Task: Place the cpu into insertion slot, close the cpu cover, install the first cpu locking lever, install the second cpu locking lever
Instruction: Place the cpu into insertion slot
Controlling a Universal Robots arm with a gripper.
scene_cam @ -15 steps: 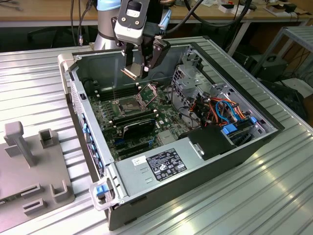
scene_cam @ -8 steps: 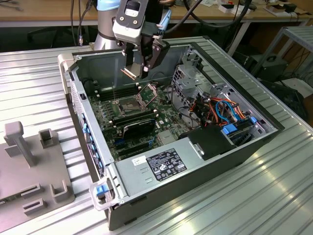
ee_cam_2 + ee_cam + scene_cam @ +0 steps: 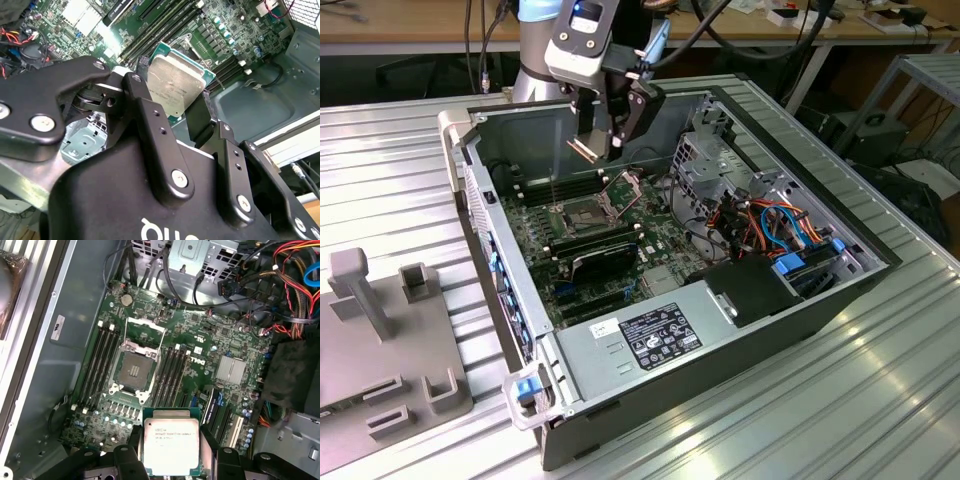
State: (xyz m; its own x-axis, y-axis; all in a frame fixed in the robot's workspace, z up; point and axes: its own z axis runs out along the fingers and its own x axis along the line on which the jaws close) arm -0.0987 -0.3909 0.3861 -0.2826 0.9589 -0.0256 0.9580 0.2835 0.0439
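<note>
My gripper (image 3: 601,138) hangs over the open computer case, shut on the cpu (image 3: 584,150). The cpu (image 3: 171,447) is a flat square chip with a silvery-beige top and green edge, held by two opposite sides between the black fingers (image 3: 126,458). In the second wrist view the cpu (image 3: 175,85) sits at the fingertips (image 3: 141,102). The insertion slot (image 3: 134,371) lies bare on the green motherboard, below and ahead of the chip. The cpu cover (image 3: 145,329) stands swung open at the slot's far edge. In the exterior view the insertion slot (image 3: 570,213) is below the gripper and the cpu cover (image 3: 621,189) tilts up beside it.
Black memory slots (image 3: 98,360) flank the socket on both sides. A metal drive cage (image 3: 708,160) and bundled coloured cables (image 3: 775,225) fill the case toward the exterior view's right. A silver-grey power supply (image 3: 660,335) lies along the near wall. A grey fixture (image 3: 380,330) stands on the table outside.
</note>
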